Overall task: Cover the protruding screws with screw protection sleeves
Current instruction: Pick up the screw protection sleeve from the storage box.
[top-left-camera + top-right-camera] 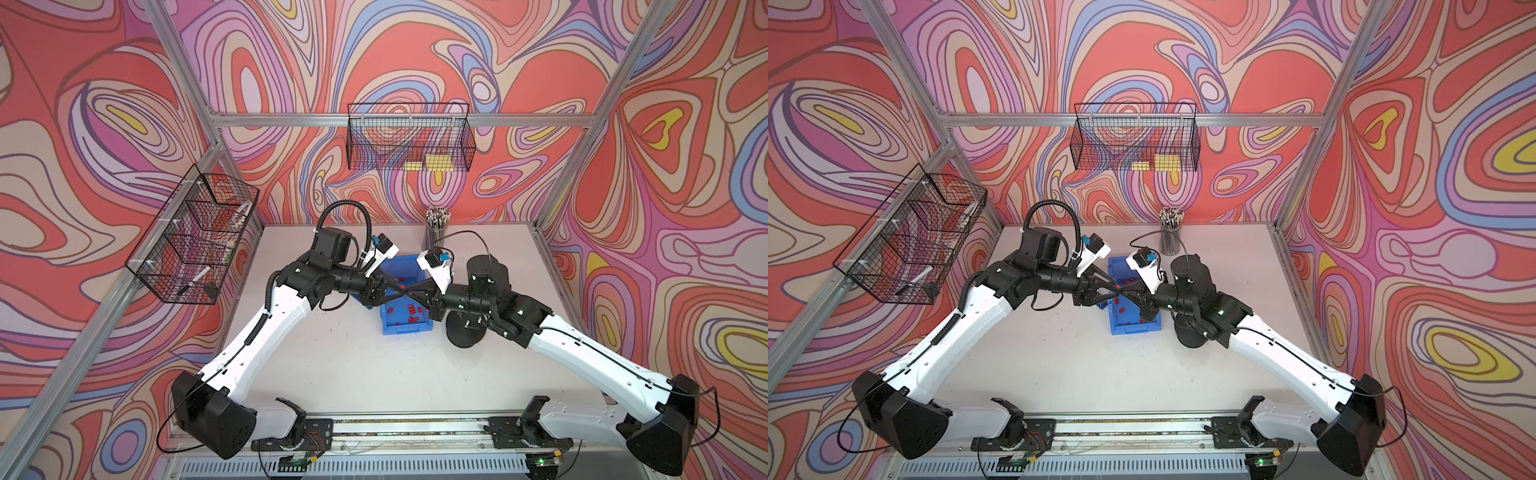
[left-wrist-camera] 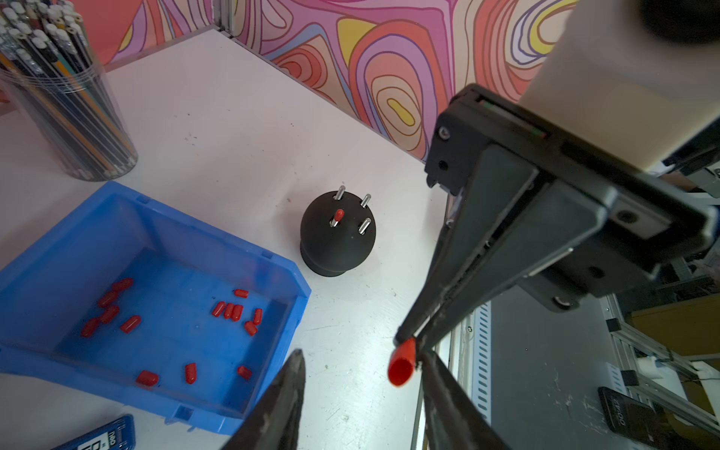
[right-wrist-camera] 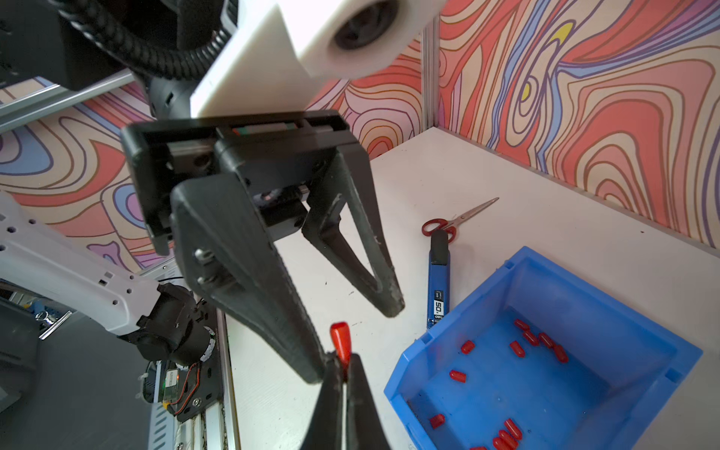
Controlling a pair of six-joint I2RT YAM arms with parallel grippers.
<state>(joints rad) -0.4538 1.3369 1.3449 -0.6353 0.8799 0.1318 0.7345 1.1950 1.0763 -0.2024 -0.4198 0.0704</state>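
1 capped screw (image 2: 337, 216), left wrist only

Bright, even light; nearby left claw (image 2: 362, 355) slightly blurred.

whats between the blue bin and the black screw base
Just a narrow strip of bare white table between blue bin and black base, seen in the left wrist view.

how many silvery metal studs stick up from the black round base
4, all standing on the black domed base: one silvery stud wears a red plastic cap; three bare studs stand beside it. None looks hidden.
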